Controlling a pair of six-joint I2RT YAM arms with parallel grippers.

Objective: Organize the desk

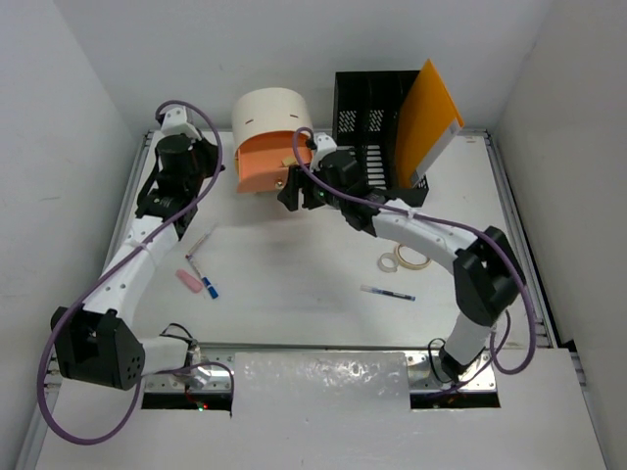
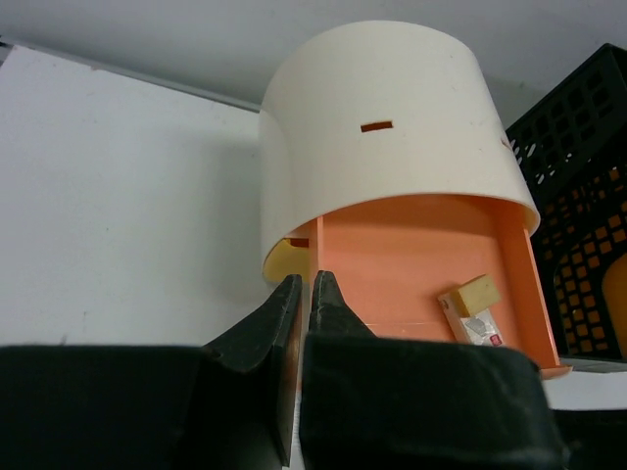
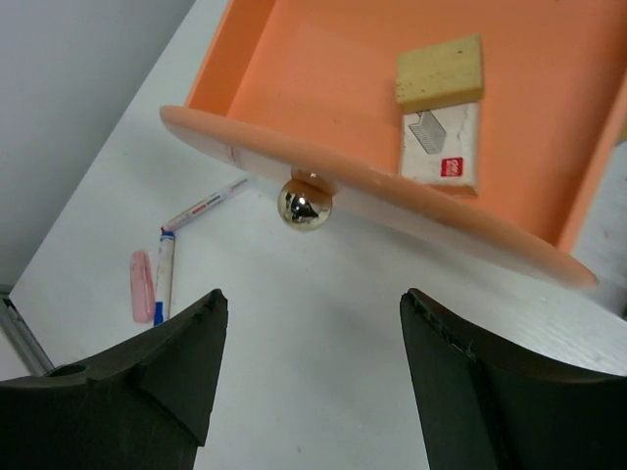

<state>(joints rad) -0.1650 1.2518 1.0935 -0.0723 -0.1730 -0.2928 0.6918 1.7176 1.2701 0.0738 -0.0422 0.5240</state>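
Observation:
The white desk [image 1: 294, 304] holds a cream round-topped drawer unit [image 1: 269, 113] at the back, with its orange drawer [image 1: 263, 166] pulled open. The drawer [image 3: 323, 88] holds a yellow sponge [image 3: 440, 72] and a white staple box [image 3: 441, 147]. My right gripper [image 3: 313, 299] is open and empty just in front of the drawer's shiny knob [image 3: 305, 204]; it also shows in the top view [image 1: 291, 191]. My left gripper [image 2: 304, 289] is shut and empty by the drawer's left side wall [image 2: 315, 245].
A white pen [image 1: 200, 241], a blue-capped marker [image 1: 204, 277] and a pink eraser [image 1: 188, 282] lie at the left. Two tape rings [image 1: 404, 258] and another pen [image 1: 387, 293] lie at the right. A black crate [image 1: 372, 117] with an orange folder [image 1: 426, 122] stands at the back right. A foil strip [image 1: 323, 377] lines the near edge.

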